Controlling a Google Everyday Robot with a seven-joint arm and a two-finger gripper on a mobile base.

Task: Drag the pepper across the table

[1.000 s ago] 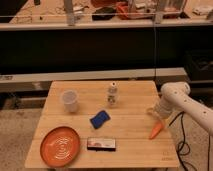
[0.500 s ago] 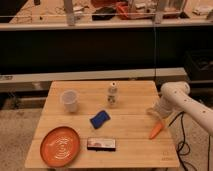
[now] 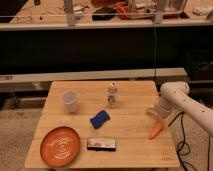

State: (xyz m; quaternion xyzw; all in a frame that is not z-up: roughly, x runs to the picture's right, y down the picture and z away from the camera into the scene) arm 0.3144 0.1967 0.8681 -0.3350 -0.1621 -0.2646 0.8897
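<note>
The pepper (image 3: 156, 131), a small orange-red tapered thing, lies on the light wooden table (image 3: 130, 150) near its right edge. My white arm comes in from the right, and its gripper (image 3: 154, 114) hangs just above the pepper's upper end, very close to it. I cannot make out whether it touches the pepper.
An orange plate (image 3: 60, 146) sits at the front left. A clear cup (image 3: 69, 101) stands at the back left and a small white bottle (image 3: 113, 94) at the back middle. A blue sponge (image 3: 99, 119) lies mid-table and a light flat packet with a dark rim near the front edge. Cables hang off the right side.
</note>
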